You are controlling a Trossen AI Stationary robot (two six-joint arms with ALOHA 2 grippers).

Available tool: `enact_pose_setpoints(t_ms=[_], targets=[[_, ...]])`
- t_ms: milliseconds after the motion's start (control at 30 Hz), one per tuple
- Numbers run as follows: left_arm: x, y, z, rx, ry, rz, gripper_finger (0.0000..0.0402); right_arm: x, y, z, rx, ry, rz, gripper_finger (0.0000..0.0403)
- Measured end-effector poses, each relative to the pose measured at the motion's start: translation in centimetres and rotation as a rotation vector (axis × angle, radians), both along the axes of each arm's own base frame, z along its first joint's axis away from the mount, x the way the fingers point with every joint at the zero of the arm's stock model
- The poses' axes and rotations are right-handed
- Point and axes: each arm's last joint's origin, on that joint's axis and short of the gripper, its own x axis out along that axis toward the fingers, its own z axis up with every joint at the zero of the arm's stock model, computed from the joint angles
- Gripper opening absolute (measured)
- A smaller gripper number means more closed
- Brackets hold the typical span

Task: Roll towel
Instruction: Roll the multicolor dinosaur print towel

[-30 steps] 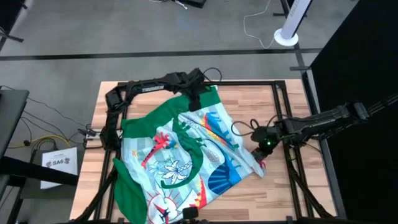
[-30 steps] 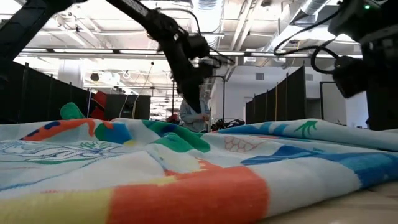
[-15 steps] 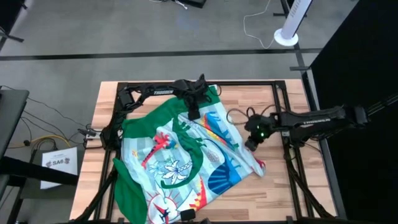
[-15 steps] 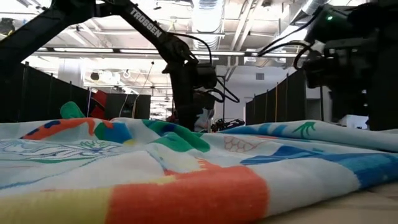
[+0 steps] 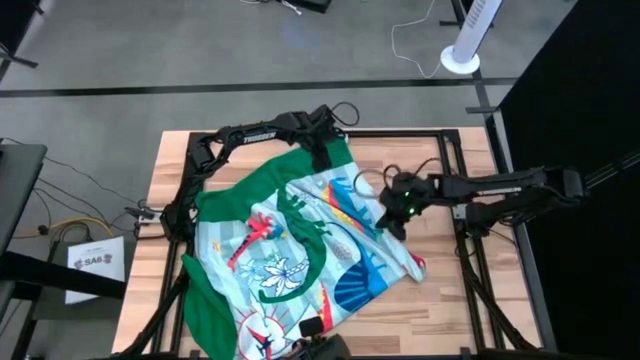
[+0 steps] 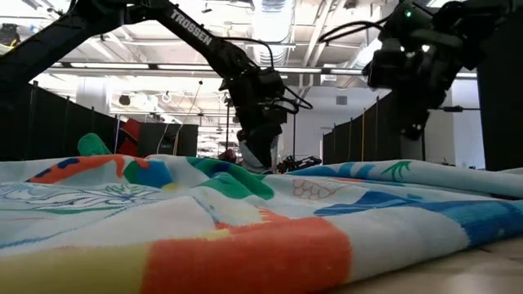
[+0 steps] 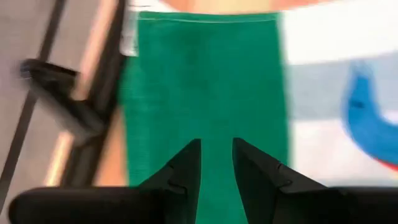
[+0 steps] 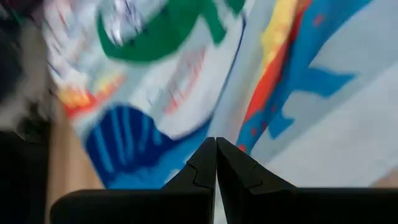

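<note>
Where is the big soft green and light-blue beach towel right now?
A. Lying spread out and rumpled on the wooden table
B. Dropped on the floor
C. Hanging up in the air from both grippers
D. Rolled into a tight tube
A: the high view shows the big green and light-blue beach towel lying loosely spread, with folds, across the wooden table, not rolled, lifted or on the floor.

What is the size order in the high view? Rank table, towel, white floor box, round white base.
Largest first: table, towel, white floor box, round white base; the floor items lie farther away, so true sizes are unsure.
</note>
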Motion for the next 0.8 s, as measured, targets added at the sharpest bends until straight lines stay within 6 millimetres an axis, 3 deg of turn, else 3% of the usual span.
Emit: enact_pose_setpoints(t_ms=[167,333,667,800], targets=[[0.5,-0.2,-1.1,0.003,0.011,-0.004,0.0077,1.5,2.3,-2.3,-0.126,0.04,0.192,0.0],[0.6,0.1,-1.2,0.049,0.014,0.005,0.0077,2.2,5.3,-3.7,-0.398,0.067,0.38,0.0],[0.3,0.8,-0.9,0.098,0.053,-0.086,0.0077,3.9,8.0,-4.3,-0.515,0.045,0.498,0.0],[-0.2,1.4,-1.3,0.114,0.095,-0.142,0.0077,5.1,10.0,-6.1,-0.496,0.119,0.507,0.0]])
